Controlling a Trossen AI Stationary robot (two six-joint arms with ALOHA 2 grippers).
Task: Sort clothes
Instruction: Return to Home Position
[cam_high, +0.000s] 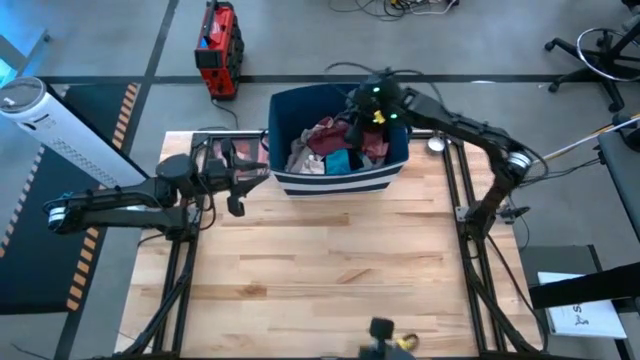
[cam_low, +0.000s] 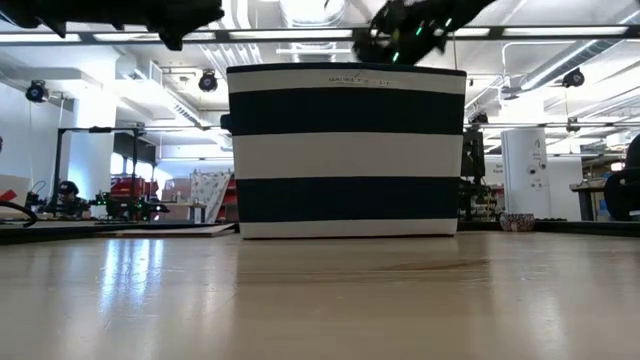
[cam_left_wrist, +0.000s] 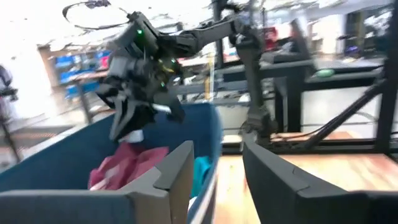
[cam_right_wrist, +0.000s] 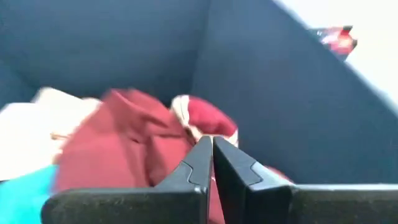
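A dark blue bin with white stripes (cam_high: 340, 182) (cam_low: 345, 150) stands at the table's far middle. In it lie a maroon garment (cam_high: 335, 135) (cam_right_wrist: 118, 155), a teal piece (cam_high: 340, 160) (cam_left_wrist: 200, 171) and a pale beige one (cam_high: 305, 155) (cam_right_wrist: 25, 130). My right gripper (cam_high: 362, 125) (cam_right_wrist: 211, 155) is inside the bin's far right part, pointing down over the maroon garment (cam_left_wrist: 124, 165), fingers shut with nothing seen between them. My left gripper (cam_high: 250, 178) (cam_left_wrist: 217, 180) is open and empty, level, just left of the bin. My right gripper's shut fingertips (cam_right_wrist: 204, 149) stand right over the maroon garment's bunched top (cam_right_wrist: 199, 118), coming from above. I cannot tell whether they touch the cloth.
The bin's dark inner walls (cam_right_wrist: 124, 50) close in around my right gripper. Bare wooden tabletop (cam_high: 330, 270) spreads in front of the bin. A small round thing (cam_high: 436, 145) lies right of the bin. A red device (cam_high: 218, 50) stands on the floor beyond the table.
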